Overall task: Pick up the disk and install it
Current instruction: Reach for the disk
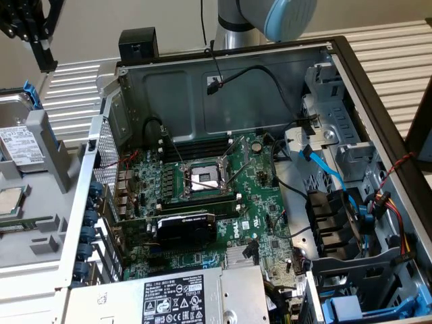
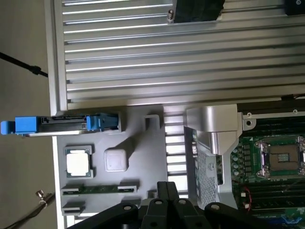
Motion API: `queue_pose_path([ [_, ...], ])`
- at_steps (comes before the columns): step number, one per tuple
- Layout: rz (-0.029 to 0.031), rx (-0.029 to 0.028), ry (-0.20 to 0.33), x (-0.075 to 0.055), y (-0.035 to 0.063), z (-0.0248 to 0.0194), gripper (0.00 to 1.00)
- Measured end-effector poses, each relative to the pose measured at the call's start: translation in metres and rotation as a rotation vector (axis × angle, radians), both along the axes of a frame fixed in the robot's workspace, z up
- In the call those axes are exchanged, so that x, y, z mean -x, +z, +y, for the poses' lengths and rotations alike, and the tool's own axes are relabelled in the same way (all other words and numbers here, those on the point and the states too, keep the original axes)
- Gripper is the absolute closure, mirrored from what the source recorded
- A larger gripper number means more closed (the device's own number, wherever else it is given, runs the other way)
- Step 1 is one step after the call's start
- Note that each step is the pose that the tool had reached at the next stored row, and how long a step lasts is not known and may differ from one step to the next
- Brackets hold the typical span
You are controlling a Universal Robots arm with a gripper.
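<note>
Closed tight, nothing held at the end effector [image 2: 167, 188], near the disk [image 2: 62, 125] slotted in its grey fixture [image 2: 138, 143]. Could knock the blue carrier [image 2: 100, 122] askew if lowered unopened.

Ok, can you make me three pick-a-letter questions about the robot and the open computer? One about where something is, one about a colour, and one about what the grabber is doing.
1. Where is the rectangular silver metal disk?
A) on edge in the flat grey tray
B) on the floor
C) held up in the air

2. What colour is the disk's plastic carrier?
A) red
B) blue
C) yellow

3. The black gripper is:
A) wide open
B) shut on the disk
C) shut and empty

Answers:
1 A, it stands in the tray's slot.
2 B, bright blue ends show at both ends of the disk.
3 C, its fingers meet with nothing between them.
</note>
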State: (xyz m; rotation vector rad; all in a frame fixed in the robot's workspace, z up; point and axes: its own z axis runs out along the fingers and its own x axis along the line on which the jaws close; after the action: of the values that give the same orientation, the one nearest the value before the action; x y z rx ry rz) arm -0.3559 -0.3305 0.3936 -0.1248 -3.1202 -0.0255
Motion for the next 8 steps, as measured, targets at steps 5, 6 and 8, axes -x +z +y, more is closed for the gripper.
queue_pose_path([
  [5,0.0000,0.0002,0.001,0.018,0.0000,0.0054,0.89],
  [6,0.0000,0.0003,0.001,0.022,0.0000,0.0072,0.89],
  [8,0.0001,0.0006,0.001,0.028,0.0000,0.0111,0.89],
])
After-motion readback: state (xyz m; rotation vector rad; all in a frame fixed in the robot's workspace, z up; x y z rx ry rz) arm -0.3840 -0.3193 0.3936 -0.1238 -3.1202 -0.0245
